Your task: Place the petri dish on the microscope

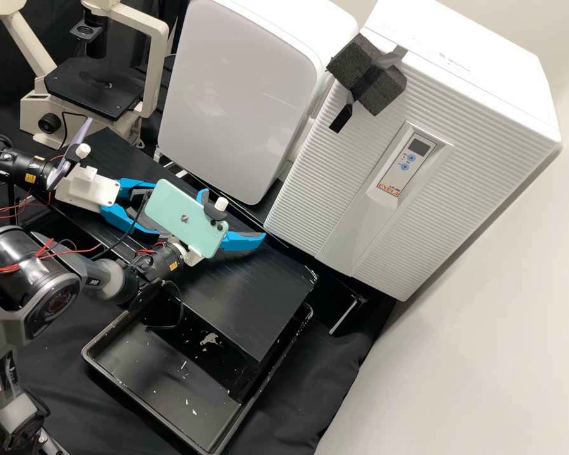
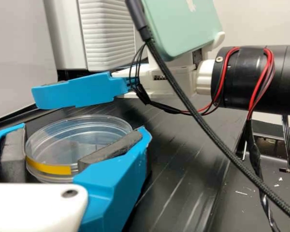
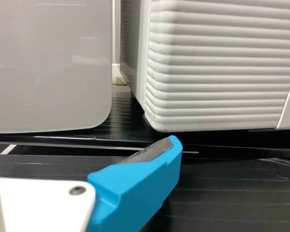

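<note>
Blue-fingered, the left gripper (image 2: 79,137) clasps the dish (image 2: 70,141) over the worktop (image 1: 259,284), so I'd keep it level, steer clear of the open right gripper (image 3: 83,139), and ease it squarely onto the stage (image 1: 85,93) of the far-left microscope (image 1: 155,63) before gently letting go.

White wall (image 1: 480,354), draped black cloth (image 1: 316,398)

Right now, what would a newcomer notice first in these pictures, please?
Probably the mint-green phone mounted on the right arm, left of centre in the high view. Then the clear petri dish with its yellow strip, between the blue fingers of the left tool in the left wrist view. The large white cabinet with black foam taped on it, right of centre in the high view, also draws attention.
</note>
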`<state>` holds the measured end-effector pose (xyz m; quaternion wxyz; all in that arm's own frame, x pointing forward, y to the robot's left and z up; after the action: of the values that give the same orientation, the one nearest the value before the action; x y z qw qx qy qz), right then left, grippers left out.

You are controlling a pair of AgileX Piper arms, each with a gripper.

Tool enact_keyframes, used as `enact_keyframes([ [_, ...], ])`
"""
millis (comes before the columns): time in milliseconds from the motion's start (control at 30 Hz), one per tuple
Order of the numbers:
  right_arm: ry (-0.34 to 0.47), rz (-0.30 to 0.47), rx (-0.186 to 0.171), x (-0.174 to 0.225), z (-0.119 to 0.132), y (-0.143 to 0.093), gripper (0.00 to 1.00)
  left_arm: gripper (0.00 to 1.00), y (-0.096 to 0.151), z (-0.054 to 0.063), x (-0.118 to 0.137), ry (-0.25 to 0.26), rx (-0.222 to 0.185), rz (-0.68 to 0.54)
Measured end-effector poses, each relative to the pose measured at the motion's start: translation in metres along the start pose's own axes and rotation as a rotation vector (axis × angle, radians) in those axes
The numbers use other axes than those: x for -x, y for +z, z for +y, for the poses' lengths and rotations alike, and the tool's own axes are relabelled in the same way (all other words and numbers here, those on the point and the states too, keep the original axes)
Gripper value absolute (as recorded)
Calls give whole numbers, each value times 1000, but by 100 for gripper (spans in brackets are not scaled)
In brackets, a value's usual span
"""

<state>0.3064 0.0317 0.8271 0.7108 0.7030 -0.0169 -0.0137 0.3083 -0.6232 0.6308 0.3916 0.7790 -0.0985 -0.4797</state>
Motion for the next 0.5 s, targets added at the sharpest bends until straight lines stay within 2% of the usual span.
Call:
enact_keyframes([
  [100,0,0,0,0,0,0,100,0,-3,-1,4,2,24,6],
  [267,0,0,0,0,0,0,100,0,-9,3,19,0,30,43],
  [500,0,0,0,0,0,0,100,0,-21,16,49,17,54,140],
])
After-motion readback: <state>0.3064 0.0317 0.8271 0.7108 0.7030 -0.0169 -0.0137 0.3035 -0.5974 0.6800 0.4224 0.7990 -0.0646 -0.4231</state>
